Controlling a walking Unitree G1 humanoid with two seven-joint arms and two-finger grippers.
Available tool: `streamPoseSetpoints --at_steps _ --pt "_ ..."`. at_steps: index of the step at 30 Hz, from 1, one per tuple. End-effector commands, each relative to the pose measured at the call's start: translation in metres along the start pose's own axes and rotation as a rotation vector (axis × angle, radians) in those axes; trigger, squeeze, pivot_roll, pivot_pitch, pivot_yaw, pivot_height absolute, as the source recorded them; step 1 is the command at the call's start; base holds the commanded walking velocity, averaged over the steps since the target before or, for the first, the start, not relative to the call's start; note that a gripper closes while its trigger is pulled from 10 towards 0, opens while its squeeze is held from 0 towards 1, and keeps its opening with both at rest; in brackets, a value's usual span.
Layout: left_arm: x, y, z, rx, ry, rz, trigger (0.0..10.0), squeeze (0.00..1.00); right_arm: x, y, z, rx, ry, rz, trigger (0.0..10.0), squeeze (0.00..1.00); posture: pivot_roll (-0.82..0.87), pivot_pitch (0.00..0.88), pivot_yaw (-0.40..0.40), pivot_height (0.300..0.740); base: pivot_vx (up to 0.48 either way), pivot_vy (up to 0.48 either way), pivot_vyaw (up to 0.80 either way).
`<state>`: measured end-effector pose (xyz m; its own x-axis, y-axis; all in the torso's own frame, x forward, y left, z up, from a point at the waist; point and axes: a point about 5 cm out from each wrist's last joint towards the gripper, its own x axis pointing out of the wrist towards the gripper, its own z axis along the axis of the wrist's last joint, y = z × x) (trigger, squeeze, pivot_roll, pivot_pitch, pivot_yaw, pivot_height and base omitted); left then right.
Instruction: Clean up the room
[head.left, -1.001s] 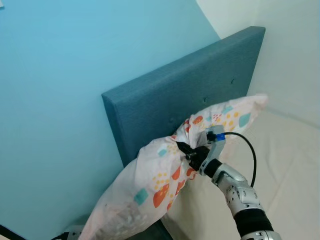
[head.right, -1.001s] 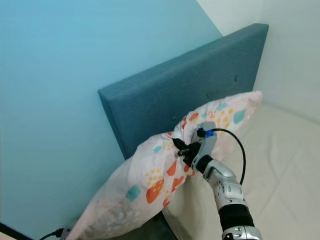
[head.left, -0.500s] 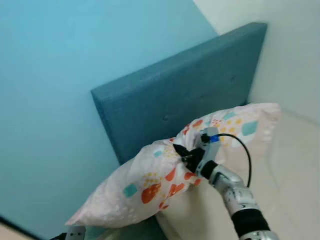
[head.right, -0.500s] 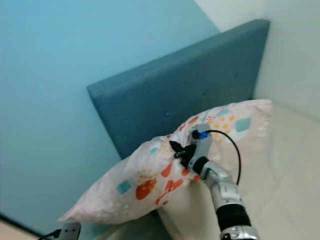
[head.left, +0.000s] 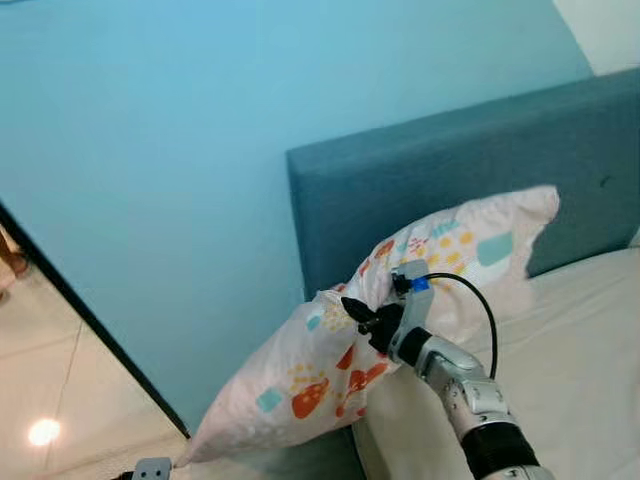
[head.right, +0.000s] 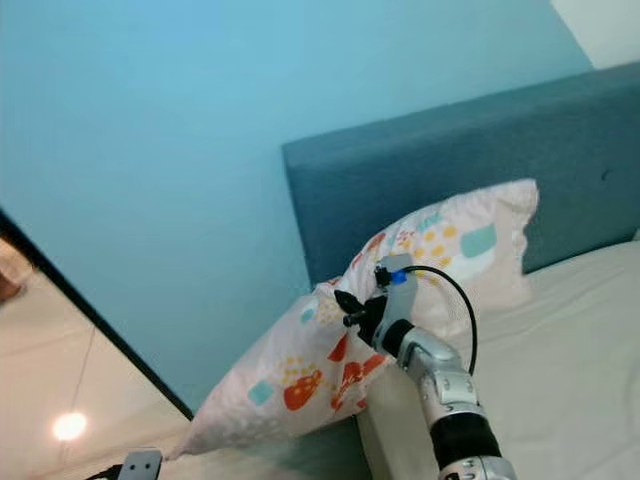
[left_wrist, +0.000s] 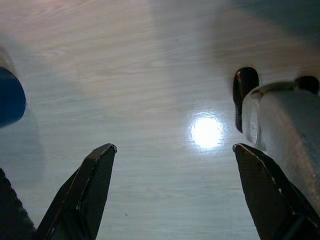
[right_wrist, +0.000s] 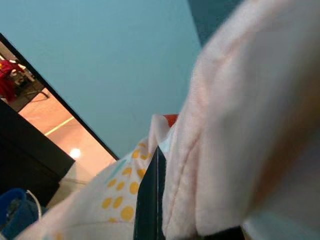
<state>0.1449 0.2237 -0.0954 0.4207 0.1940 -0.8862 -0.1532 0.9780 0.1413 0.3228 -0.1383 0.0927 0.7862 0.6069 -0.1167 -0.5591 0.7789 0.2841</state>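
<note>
A white pillow (head.left: 420, 290) printed with orange, yellow and teal shapes is held up in front of the blue headboard (head.left: 450, 190), one end hanging off the bed's left side. My right gripper (head.left: 360, 318) is shut on a fold of the pillow near its middle; the wrist view has the fabric (right_wrist: 235, 125) pressed against one black finger (right_wrist: 149, 200). My left gripper (left_wrist: 175, 185) hangs open over pale wood floor, nothing between its fingers.
The cream mattress (head.left: 570, 350) spreads to the right of the pillow. A light blue wall (head.left: 180, 150) stands behind the headboard. A dark doorway edge (head.left: 90, 320) and shiny floor (head.left: 50, 400) lie at the left. A blue object (left_wrist: 10, 97) sits on the floor.
The camera has swung left, bringing the doorway and floor into view. The pillow is still held up in front of the headboard while my right gripper keeps its hold.
</note>
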Motion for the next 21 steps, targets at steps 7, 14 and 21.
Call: streamPoseSetpoints --at_steps 7,14,21 --pt "0.000 0.002 -0.001 0.028 0.007 -0.004 10.0 0.00 0.006 -0.002 0.020 -0.028 -0.087 -0.031 10.0 0.00 -0.09 0.050 0.061 0.740 0.000 0.000 0.00" --pt "0.000 0.001 0.002 0.050 -0.003 -0.010 10.0 0.00 0.003 -0.008 0.025 -0.016 -0.124 -0.076 10.0 0.00 -0.09 0.048 0.066 0.740 0.000 -0.349 0.00" --pt "0.000 0.003 0.003 0.040 -0.006 0.009 10.0 0.00 0.001 -0.012 0.023 -0.016 -0.120 -0.098 10.0 0.00 -0.09 0.054 0.066 0.740 0.000 -0.198 0.00"
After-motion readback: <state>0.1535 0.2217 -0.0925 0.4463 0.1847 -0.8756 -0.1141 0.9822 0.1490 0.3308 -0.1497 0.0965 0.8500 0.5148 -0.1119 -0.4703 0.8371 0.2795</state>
